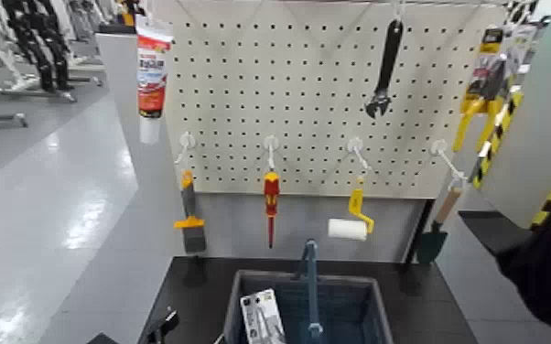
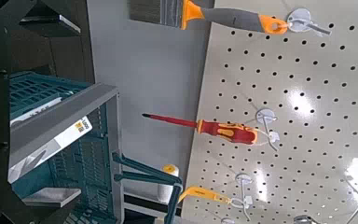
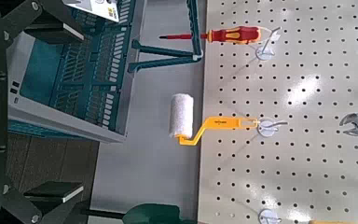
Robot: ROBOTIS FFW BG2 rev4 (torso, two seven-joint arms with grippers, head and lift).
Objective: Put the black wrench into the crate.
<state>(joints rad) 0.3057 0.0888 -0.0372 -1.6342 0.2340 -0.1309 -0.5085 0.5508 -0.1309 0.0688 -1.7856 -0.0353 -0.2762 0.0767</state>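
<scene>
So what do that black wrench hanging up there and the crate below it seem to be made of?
The black wrench looks like metal with a dark matte coating: thin, rigid, black with bare silver jaws, though painted plastic can't be ruled out. The crate looks like moulded plastic, grey-blue with ribbed walls and a blue bar handle.

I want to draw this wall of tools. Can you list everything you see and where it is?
black wrench: 1, black, hanging top of pegboard
tube: 1, red-white, hanging upper left
scraper: 1, orange-grey, lower left hook
screwdriver: 1, red-yellow, next hook
paint roller: 1, white, yellow handle, third hook
trowel: 1, dark green, right hook
pliers: 1, yellow handles, top right
crate: 1, grey-blue, on the table below
left pincer: 1, black, low beside crate
</scene>
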